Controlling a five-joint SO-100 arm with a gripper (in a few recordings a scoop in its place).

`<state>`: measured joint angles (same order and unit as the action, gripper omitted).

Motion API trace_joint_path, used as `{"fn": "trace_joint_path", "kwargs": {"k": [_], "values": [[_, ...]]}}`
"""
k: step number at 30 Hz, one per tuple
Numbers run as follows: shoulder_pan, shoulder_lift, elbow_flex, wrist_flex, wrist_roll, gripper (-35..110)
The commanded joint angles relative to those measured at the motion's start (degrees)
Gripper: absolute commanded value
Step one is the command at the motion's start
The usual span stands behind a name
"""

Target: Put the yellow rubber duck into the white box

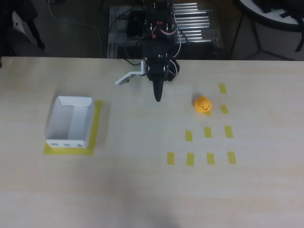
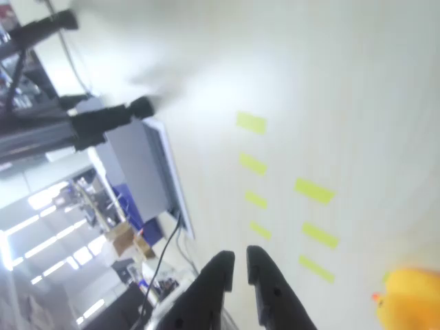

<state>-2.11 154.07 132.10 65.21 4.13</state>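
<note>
Moving with its fingers pressed together, the gripper (image 1: 158, 97) is empty; the yellow rubber duck (image 1: 203, 104) sits at its three o'clock, the white box (image 1: 69, 121) at eight.

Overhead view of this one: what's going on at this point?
Nothing is held yet. The black arm's tool hangs closed and empty over the table near its base. The yellow rubber duck sits on the table to the tool's right among yellow tape marks. The white box stands far left on its yellow tape, with nothing inside.

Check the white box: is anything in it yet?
Empty. The overhead view shows the white box's bare floor; the yellow rubber duck sits on the table.
</note>
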Motion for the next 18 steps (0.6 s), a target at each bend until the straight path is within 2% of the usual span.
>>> {"fn": "trace_joint_path", "kwargs": {"k": [1,9,10,11,15,18], "values": [[-5.01,-7.38,-15.56,5.19,-5.27,1],[-15.82,-14.15,-18.28,19.95,-24.61,28],[-17.49,-15.47,-17.84,21.01,-28.39,37],[-19.25,-16.61,-17.05,21.27,-30.67,40],[-23.03,-20.04,-16.61,20.65,-30.67,35],[-26.54,-21.62,-16.08,20.74,-31.64,42]]}}
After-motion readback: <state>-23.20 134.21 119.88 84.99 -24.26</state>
